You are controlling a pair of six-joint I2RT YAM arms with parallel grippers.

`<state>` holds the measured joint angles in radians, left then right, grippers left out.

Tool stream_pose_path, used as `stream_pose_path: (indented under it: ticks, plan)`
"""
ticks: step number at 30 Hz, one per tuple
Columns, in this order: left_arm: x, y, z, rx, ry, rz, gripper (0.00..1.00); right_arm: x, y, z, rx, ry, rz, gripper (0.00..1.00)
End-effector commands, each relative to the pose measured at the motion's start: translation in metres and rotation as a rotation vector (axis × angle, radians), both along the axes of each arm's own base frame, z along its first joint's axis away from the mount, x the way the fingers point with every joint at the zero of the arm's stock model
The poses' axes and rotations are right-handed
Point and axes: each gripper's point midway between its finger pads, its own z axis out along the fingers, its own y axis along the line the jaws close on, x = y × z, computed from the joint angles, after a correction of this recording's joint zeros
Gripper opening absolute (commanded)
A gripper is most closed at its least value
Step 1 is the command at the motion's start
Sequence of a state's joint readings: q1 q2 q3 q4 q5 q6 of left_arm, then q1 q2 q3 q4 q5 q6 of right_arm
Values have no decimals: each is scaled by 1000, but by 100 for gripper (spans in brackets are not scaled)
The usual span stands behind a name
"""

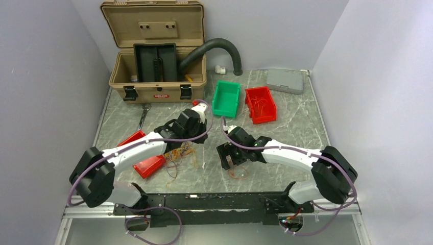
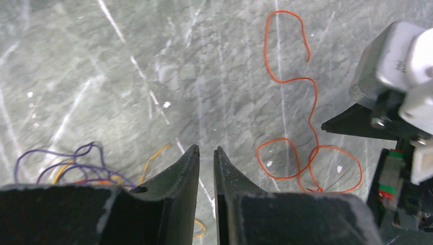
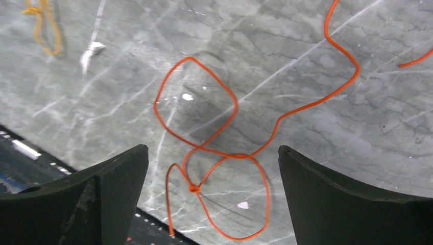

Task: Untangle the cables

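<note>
Orange wire (image 3: 238, 155): lies loose on the grey marbled counter (image 3: 306, 46), directly below my right fingers (image 3: 213, 153). It makes two loops that cross each other, with a small knot at the lower loop and one long tail snaking off toward the top of my right wrist view.
Right fingers: spread wide and gripping nothing. The wire sits on the counter under the gap and touches neither finger.
Left fingers (image 2: 206, 151): drawn in to a narrow slit, tips not meeting. I see nothing pinched between the tips.
Bundle of wires (image 1: 181, 152): purple, yellow and orange strands tangled together on the counter under my left arm, just beside a red tray (image 1: 149, 166). In my left wrist view it sits low and to the left of my left fingers, and one yellow strand runs in beneath them.
Between the two: the orange wire lies apart from the bundle of wires, with bare counter between them.
Far side: a green bin (image 1: 224, 112) and a red bin (image 1: 263, 118) stand side by side, and the red one has a few thin strands in it.
Back edge: a flat grey box (image 1: 286, 80), and a tan case (image 1: 158, 51) with its lid up and a black hose (image 1: 219, 47) arching out of it.
</note>
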<state>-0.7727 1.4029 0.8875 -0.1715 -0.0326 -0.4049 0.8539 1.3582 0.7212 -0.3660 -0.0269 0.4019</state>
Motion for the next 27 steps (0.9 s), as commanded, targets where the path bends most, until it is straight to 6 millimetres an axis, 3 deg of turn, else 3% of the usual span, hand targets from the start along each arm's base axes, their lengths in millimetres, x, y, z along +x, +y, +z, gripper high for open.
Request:
stream_pose_path:
  ticks: [1,6,7,14,17,20,23,27]
  plan:
    - [-1,24,9,25,-27,50,22,8,-6,-9,-85,-35,22,100]
    - [-3,37,13,36,-44,78,22,8,-7,-33,-147,-3,36,98]
    - [-3,40,13,40,-44,83,23,7,-7,-38,-158,10,34,91]
    - [-5,53,15,51,-63,112,23,5,-9,-46,-200,18,11,2]
    - [-5,56,16,55,-69,118,23,10,-11,-45,-231,-7,-10,0]
    - [-4,60,20,52,-80,127,23,19,-5,-31,-197,-52,-41,0]
    - [-4,63,27,32,-89,136,24,33,14,3,-109,-111,-54,0]
    - [-5,72,41,-2,-107,156,25,51,39,67,25,-194,-49,0]
